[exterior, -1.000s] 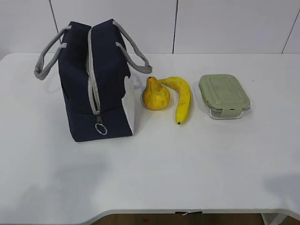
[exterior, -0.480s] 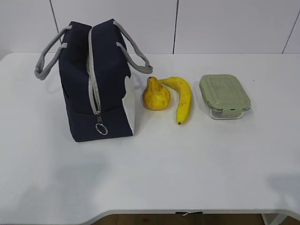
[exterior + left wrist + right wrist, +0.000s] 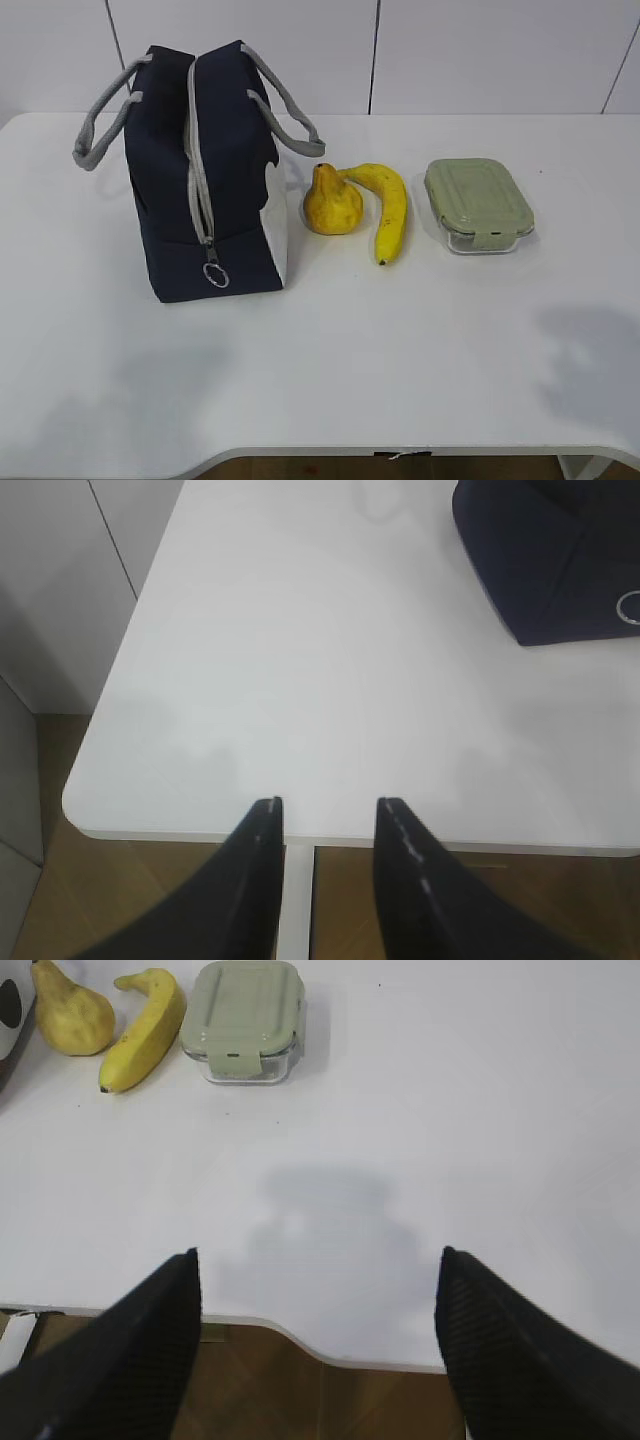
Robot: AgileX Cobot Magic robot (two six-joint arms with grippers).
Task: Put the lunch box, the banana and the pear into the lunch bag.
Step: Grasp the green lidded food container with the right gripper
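The navy lunch bag stands upright at the left of the white table, its grey zipper open with the ring pull hanging at the front; its corner shows in the left wrist view. The pear sits right of the bag, touching the banana. The lunch box with its pale green lid lies further right. The right wrist view shows the pear, banana and lunch box far ahead. My left gripper is open and empty over the table's near-left edge. My right gripper is wide open and empty over the near-right edge. Neither gripper shows in the exterior view.
The white table has its front edge close under both grippers, with brown floor below. A white wall panel stands behind the table. A grey cabinet side stands left of the table.
A shadow has grown over the table's near-right part in the exterior view. The bag, pear, banana and lunch box have not moved.
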